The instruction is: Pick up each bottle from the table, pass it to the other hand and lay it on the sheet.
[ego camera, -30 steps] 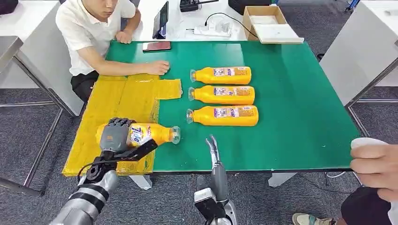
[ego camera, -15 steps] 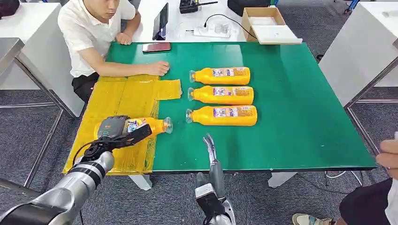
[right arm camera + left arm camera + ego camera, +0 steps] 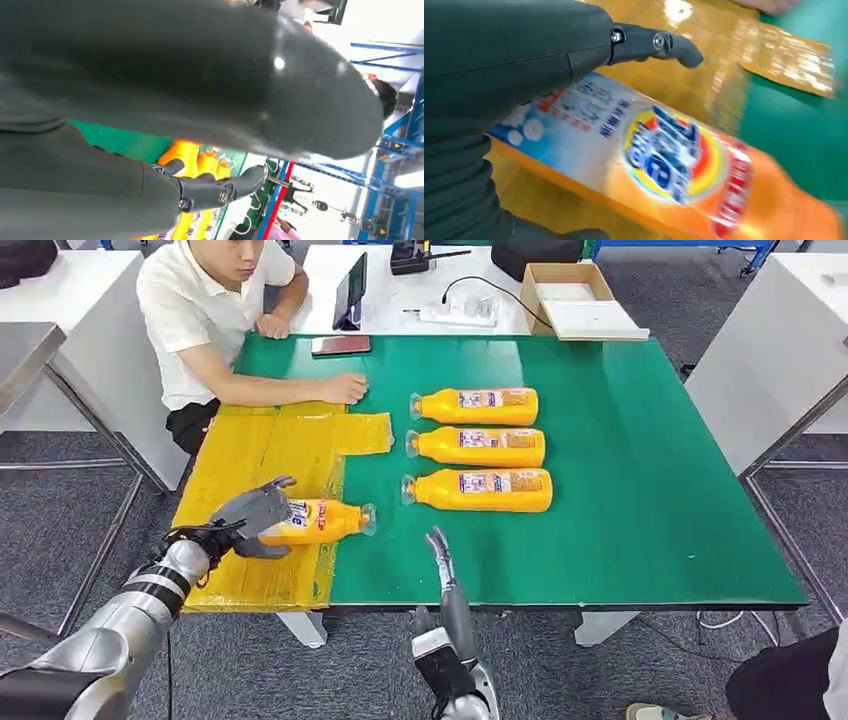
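Both hands open: left hand (image 3: pixel 255 512) fingers spread around bottle (image 3: pixel 320 522) on sheet (image 3: pixel 250 455).

The green table (image 3: pixel 620 520) carries everything here. A yellow sheet (image 3: pixel 255 455) covers its 9 o'clock side, with one flap reaching toward the centre. On this sheet, toward 7 o'clock, one orange bottle (image 3: pixel 325 522) lies on its side, cap pointing to 3 o'clock. Near the table's centre three more orange bottles lie side by side in a column, caps pointing to 9 o'clock: the far bottle (image 3: pixel 478 405), the middle bottle (image 3: pixel 480 447) and the near bottle (image 3: pixel 482 490). At 11 o'clock a dark phone (image 3: pixel 341 345) lies flat. A person's hand (image 3: pixel 345 389) rests on the surface just beside the sheet's far edge.
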Robot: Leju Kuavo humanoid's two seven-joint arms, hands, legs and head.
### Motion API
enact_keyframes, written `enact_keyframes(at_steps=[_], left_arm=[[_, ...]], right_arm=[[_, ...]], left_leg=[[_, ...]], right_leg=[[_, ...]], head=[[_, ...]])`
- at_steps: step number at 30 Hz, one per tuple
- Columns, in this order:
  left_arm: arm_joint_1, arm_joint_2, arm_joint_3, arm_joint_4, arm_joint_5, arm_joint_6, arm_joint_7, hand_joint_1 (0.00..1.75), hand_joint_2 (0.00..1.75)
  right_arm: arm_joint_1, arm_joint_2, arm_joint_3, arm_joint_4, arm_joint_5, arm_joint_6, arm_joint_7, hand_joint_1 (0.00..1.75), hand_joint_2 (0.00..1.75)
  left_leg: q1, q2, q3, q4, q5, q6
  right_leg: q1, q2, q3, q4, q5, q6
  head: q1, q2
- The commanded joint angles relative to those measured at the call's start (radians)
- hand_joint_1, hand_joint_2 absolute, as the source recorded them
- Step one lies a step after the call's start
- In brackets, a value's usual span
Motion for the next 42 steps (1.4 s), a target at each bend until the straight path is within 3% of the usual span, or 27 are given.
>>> enact_keyframes(at_steps=[1,5,9,14,18,20,21,22,23,30,33,37,42], left_arm=[[0.186,-0.029,-0.007,-0.248,0.196,0.122,-0.103,0.00,1.75],[0.366,-0.114,0.037,-0.587,0.430,0.286,-0.191,0.00,1.75],[0.387,-0.121,0.031,-0.646,0.470,0.292,-0.185,0.00,1.75],[0.433,-0.161,-0.002,-0.839,0.537,0.576,-0.315,0.00,1.75],[0.451,-0.164,-0.036,-0.920,0.599,0.588,-0.302,0.00,1.75],[0.463,-0.167,-0.051,-0.964,0.656,0.597,-0.323,0.00,1.75],[0.477,-0.170,-0.065,-1.004,0.678,0.608,-0.327,0.00,1.75],[0.496,-0.175,-0.073,-1.042,0.703,0.608,-0.321,0.00,1.75],[0.514,-0.171,-0.092,-1.079,0.716,0.603,-0.311,0.00,1.75],[0.520,-0.166,-0.101,-1.090,0.717,0.610,-0.304,0.00,1.75],[0.567,-0.175,-0.103,-1.143,0.778,0.576,-0.307,0.00,1.75],[0.659,-0.170,-0.152,-1.211,0.762,0.582,-0.295,0.00,1.75],[0.667,-0.159,-0.193,-1.215,0.710,0.623,-0.305,0.00,1.75]], right_arm=[[-0.015,0.009,0.010,0.073,-0.010,-0.034,-0.032,0.00,0.00],[0.022,-0.008,0.019,0.038,-0.012,-0.062,-0.032,0.00,0.00],[0.024,-0.008,0.019,0.037,-0.014,-0.069,-0.032,0.00,0.00],[0.015,-0.030,0.041,0.038,0.008,-0.120,-0.032,0.00,0.00],[-0.013,-0.063,0.050,0.055,0.048,-0.142,-0.032,0.00,0.00],[-0.067,-0.092,0.021,0.166,0.267,-0.243,-0.007,0.00,0.00],[-0.075,-0.102,-0.080,0.176,0.439,-0.240,0.038,0.00,0.00],[-0.085,-0.114,-0.208,0.165,0.648,-0.243,0.100,0.00,1.75],[-0.111,-0.127,-0.262,0.205,0.679,-0.243,0.084,0.00,1.75],[-0.127,-0.137,-0.263,0.227,0.655,-0.243,0.063,0.00,1.75],[-0.120,-0.140,-0.442,0.169,0.969,-0.243,0.224,0.00,1.75],[-0.199,-0.248,-0.503,0.315,1.036,-0.243,0.319,0.00,1.75],[-0.249,-0.270,-0.461,0.433,1.054,-0.192,0.415,0.00,1.75]], left_leg=[[0.000,0.005,0.002,-0.002,0.000,-0.001],[-0.001,0.003,0.001,-0.002,-0.001,-0.001],[0.000,0.002,-0.007,0.001,-0.001,0.000],[0.000,0.004,-0.013,0.001,-0.002,-0.001],[0.000,0.003,-0.015,0.001,-0.002,-0.001],[0.001,0.005,-0.014,0.001,-0.002,-0.001],[0.001,0.006,-0.013,0.001,-0.003,-0.001],[0.001,0.006,-0.012,0.000,-0.003,-0.001],[0.001,0.005,-0.013,0.000,-0.002,0.000],[-0.001,0.002,-0.016,0.001,-0.001,0.000],[-0.001,0.003,-0.015,0.000,-0.002,0.000],[-0.002,0.005,-0.014,0.000,-0.002,0.000],[-0.002,0.002,-0.016,0.001,-0.001,0.001]], right_leg=[[0.000,0.003,0.000,-0.002,0.001,0.000],[0.000,0.000,0.000,-0.002,0.001,0.000],[0.000,0.000,-0.008,-0.001,0.000,0.000],[0.001,0.000,-0.014,0.000,0.000,0.000],[0.001,-0.001,-0.016,0.000,0.000,0.000],[0.002,0.000,-0.016,-0.001,0.000,0.000],[0.002,0.001,-0.014,-0.002,0.000,0.000],[0.002,0.001,-0.013,-0.002,0.000,0.000],[0.001,0.000,-0.013,-0.003,0.001,0.000],[0.000,0.000,-0.016,-0.002,0.001,0.001],[0.000,0.000,-0.015,-0.001,0.001,0.000],[-0.001,0.001,-0.015,-0.002,0.001,0.001],[-0.001,0.000,-0.016,-0.002,0.001,0.002]], head=[[0.000,0.000],[0.000,0.000],[0.000,0.000],[0.000,0.000],[0.000,0.000],[0.000,0.000],[0.000,0.000],[0.000,0.000],[0.000,0.000],[0.000,0.000],[0.000,0.000],[-0.001,0.000],[0.000,0.000]])
